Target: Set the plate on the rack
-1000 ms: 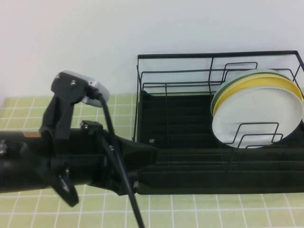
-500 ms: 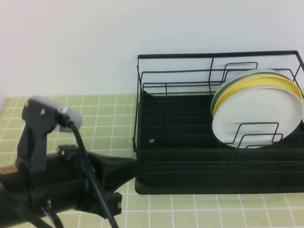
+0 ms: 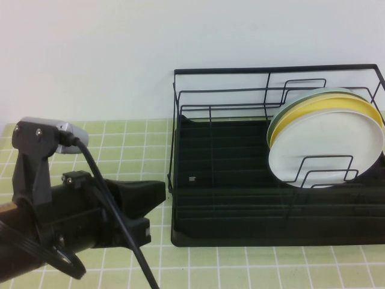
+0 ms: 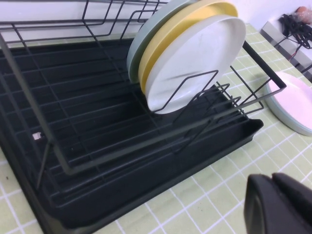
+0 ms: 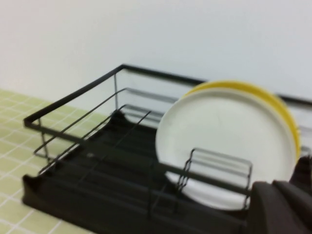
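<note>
Plate (image 3: 328,150) standing on edge in the rack (image 3: 240,198), leaning on the yellow plate (image 3: 325,108) with the green plate (image 3: 278,118) behind. Left gripper (image 3: 150,195) hanging just beside the rack's left end, fingers together, holding nothing. Right gripper (image 5: 285,207) hovering near the rack's plate end, fingers looking closed too.

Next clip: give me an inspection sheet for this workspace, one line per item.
Surface: green tiled tabletop.
Job's things: white plate stands upright in the black rack, frontmost of three.
Clutter: yellow plate and pale green plate behind it; flat plates beside the rack.
Grippers: left gripper near the rack's left end, holding nothing; right gripper hovering beside the rack.
Cables: black cable on the left arm.
Surroundings: plain white wall.
</note>
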Controlling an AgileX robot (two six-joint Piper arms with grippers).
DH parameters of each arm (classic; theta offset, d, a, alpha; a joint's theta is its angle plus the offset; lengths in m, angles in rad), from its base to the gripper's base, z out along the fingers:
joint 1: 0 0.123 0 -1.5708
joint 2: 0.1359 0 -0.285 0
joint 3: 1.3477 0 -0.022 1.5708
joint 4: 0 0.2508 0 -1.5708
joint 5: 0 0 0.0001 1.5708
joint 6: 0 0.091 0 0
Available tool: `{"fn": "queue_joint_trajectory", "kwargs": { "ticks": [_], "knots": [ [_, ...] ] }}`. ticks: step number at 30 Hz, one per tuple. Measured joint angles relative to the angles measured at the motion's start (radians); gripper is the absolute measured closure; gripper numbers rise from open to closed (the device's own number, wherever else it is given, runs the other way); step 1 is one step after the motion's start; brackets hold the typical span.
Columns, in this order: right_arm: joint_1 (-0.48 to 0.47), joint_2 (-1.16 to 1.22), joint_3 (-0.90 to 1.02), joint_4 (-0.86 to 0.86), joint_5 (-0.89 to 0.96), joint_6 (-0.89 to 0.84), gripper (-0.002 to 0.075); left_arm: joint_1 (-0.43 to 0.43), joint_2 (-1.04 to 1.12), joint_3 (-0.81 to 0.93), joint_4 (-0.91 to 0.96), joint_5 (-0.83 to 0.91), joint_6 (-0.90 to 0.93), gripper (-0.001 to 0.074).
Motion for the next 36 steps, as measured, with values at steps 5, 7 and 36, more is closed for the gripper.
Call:
{"fn": "queue_joint_trajectory", "kwargs": {
  "ticks": [5,7,36],
  "knots": [
    [0.0,0.0,0.011,0.009,0.046,0.0,0.0727,0.0,0.0,0.0,-0.004,0.002,-0.004,0.0737],
    [0.0,0.0,0.013,0.009,0.048,0.002,0.0727,0.0,0.0,0.0,-0.004,0.002,-0.004,0.0737],
    [0.0,0.0,0.015,0.012,0.07,0.003,0.0728,0.368,-0.449,0.245,0.019,-0.204,0.371,0.0737]
  ]
}}
